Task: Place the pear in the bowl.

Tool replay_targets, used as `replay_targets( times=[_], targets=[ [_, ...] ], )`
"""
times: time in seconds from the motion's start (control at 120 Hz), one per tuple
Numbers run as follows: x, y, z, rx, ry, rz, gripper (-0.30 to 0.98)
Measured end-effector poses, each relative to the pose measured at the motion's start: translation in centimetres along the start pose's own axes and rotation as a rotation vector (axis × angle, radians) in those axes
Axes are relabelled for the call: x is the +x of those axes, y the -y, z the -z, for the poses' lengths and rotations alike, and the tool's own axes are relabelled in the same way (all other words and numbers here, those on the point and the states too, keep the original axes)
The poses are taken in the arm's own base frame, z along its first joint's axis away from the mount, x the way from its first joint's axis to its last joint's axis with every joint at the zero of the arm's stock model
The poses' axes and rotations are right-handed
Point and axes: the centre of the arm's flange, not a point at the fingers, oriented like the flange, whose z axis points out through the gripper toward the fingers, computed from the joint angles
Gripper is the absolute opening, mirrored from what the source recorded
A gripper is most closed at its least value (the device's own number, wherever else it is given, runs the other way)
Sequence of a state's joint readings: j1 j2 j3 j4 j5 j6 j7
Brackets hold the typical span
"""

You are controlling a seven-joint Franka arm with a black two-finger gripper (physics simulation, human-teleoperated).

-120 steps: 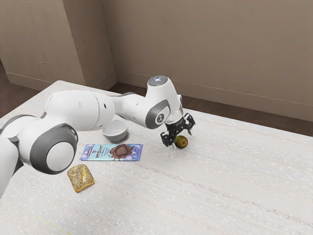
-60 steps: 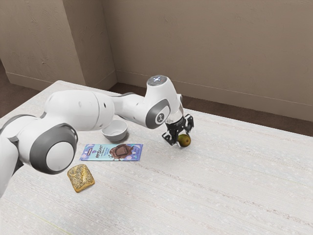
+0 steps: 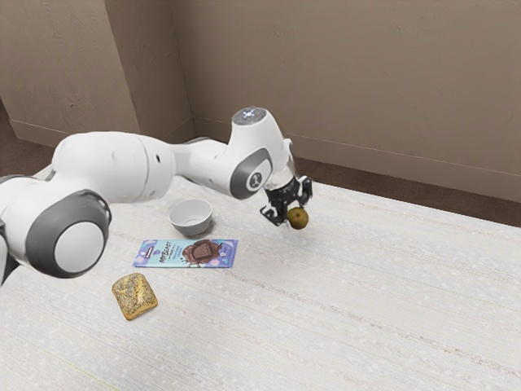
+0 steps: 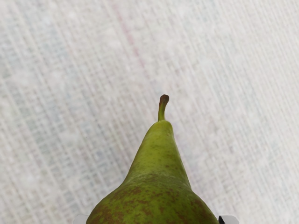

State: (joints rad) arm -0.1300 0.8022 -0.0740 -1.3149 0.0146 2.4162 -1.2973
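Your claw (image 3: 292,209), clamped on the pear (image 3: 299,218), has just raised it off the table (image 3: 366,301), so carrying likely comes next, toward the bowl (image 3: 190,218) at nine o'clock in the exterior view.

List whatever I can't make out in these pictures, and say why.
- Pear, broad end: cut off by the wrist view's lower edge.
- Stem in the exterior view: hidden behind the pear's body.
- Bowl, underside: exterior view, hidden by its own wall.
- Arm, base: cut off by the exterior view's left edge.
- Wrapper, finest print: exterior view, too small.
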Motion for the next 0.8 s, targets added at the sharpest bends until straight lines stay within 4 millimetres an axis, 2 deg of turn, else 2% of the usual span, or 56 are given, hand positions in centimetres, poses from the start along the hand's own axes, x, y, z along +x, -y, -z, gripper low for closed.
replay_targets(
  times=[0.1, 0.267, 0.4, 0.467, 0.617, 0.8],
  targets=[
    [1.3, 0.9, 3.1, 0.001, -0.030, 0.011, 0.24],
    [4.5, 4.1, 8.8, 0.014, -0.085, 0.055, 0.26],
    [8.3, 8.8, 13.0, 0.032, -0.110, 0.128, 0.26],
    [9.4, 11.2, 13.8, 0.053, -0.110, 0.158, 0.27],
    [11.0, 15.2, 15.0, 0.084, -0.108, 0.211, 0.27],
    [13.2, 17.2, 15.7, 0.091, -0.117, 0.255, 0.27]
  ],
)
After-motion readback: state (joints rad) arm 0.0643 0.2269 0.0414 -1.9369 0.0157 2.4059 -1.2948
